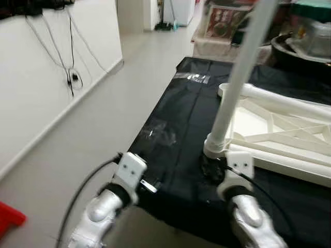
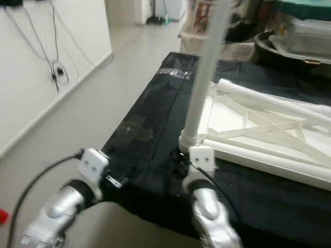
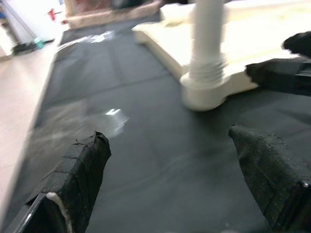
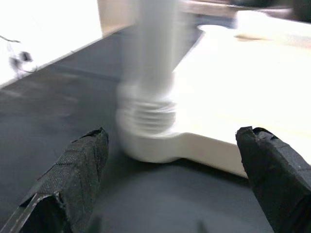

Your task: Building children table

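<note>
Black sheet [image 1: 176, 119]: spread flat under and ahead of the left gripper [image 3: 170, 141] and the right gripper [image 4: 172, 138].
Clear tape patch [image 1: 158, 135]: stuck on the sheet just ahead of the left gripper; a second strip [image 1: 194, 77] lies at the far edge.
Grey floor [image 1: 114, 93]: left of the left gripper.
White wall [image 1: 31, 93]: farther left, with black cables [image 1: 70, 57] hanging.
Red item [image 1: 10, 217]: on the floor, left of the left gripper (too cropped to name).
Clear plastic tub [image 1: 315, 33]: well beyond the right gripper.
</note>
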### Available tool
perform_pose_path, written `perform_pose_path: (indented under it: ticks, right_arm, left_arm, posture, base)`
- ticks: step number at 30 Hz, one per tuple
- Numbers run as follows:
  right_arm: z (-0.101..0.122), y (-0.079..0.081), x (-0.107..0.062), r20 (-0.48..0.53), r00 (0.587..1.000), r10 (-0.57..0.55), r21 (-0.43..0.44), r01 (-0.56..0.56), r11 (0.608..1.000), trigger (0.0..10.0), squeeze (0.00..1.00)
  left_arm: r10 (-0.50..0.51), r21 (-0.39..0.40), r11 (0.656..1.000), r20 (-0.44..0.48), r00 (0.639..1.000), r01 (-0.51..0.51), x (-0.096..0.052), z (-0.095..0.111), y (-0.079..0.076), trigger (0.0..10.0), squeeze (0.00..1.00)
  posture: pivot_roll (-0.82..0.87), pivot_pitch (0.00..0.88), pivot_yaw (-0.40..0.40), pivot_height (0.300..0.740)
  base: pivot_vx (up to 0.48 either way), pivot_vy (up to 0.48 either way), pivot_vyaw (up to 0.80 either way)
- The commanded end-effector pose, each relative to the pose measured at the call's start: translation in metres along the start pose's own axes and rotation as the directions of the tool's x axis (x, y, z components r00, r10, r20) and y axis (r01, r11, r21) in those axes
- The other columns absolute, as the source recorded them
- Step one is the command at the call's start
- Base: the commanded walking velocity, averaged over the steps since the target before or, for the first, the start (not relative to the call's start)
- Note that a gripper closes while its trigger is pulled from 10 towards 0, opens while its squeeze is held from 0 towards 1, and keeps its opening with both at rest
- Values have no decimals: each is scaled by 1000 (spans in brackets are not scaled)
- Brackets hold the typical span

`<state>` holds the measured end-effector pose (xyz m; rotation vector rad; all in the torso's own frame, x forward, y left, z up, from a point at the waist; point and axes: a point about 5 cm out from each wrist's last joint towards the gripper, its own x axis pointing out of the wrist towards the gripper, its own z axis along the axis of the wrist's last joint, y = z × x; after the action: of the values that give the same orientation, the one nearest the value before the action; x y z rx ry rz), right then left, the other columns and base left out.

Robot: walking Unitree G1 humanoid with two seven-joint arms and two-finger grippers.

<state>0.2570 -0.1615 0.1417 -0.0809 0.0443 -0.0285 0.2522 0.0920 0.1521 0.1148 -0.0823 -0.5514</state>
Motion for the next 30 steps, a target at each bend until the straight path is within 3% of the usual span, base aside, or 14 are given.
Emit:
perform_pose_path:
  ticks: [1, 4, 13, 17, 22, 23, 27, 28, 29, 30]
  right_arm:
    - [2, 1, 3, 19, 1000, 15, 1, -15, 1000, 10000, 0]
    - [3, -3, 5, 31, 999, 27, -5, -26, 1000, 10000, 0]
    - [6, -3, 17, 56, 970, 237, 76, -241, 968, 10000, 0]
    - [15, -19, 37, 92, 936, 340, 76, -347, 935, 10000, 0]
    - [23, -26, 49, 105, 921, 374, 75, -383, 921, 10000, 0]
    - [28, -29, 56, 116, 911, 396, 72, -405, 911, 10000, 1000]
    - [35, -33, 64, 126, 891, 435, 62, -445, 893, 10000, 1000]
    - [40, -35, 68, 132, 873, 469, 51, -479, 876, 10000, 263]
    - [46, -39, 72, 138, 847, 513, 38, -522, 852, 10000, 0]
    - [46, -39, 72, 138, 847, 513, 38, -522, 852, 10000, 0]
  left_arm:
    - [22, 18, 1000, -26, 999, -21, -2, -5, 5, 10000, 0]
    - [42, 13, 999, -38, 998, -41, -1, -7, 6, 10000, 0]
    - [64, -3, 998, -32, 997, -65, -1, -7, 8, 10000, 0]
    - [63, -12, 998, -17, 998, -63, -2, -5, 7, 10000, 0]
    - [59, -29, 998, -2, 998, -59, -4, -2, 6, 10000, 0]
    - [52, -35, 998, 4, 999, -52, -5, 0, 5, 10000, 0]
    - [40, -47, 998, 10, 999, -39, -6, 2, 2, 10000, 0]
    - [35, -51, 998, 11, 999, -34, -8, 2, 1, 10000, 0]
    - [29, -57, 998, 11, 1000, -29, -10, 3, -1, 10000, 0]
    - [29, -57, 998, 11, 1000, -29, -10, 3, -1, 10000, 0]
  posture:
    - [87, 127, -19, 740]
    - [87, 127, -18, 740]
    - [91, 136, -24, 740]
    - [94, 147, -22, 740]
    - [106, 158, -22, 740]
    - [108, 164, -20, 740]
    - [113, 172, -21, 740]
    - [116, 179, -20, 740]
    - [117, 183, -18, 740]
    - [117, 183, -18, 740]
  base:
    - [0, -461, 0]
    - [0, 0, 0]
    - [0, 0, 0]
    - [0, 0, 0]
    - [0, 0, 0]
    - [0, 0, 0]
    - [0, 0, 0]
    - [0, 0, 0]
    - [0, 0, 0]
    - [0, 0, 0]
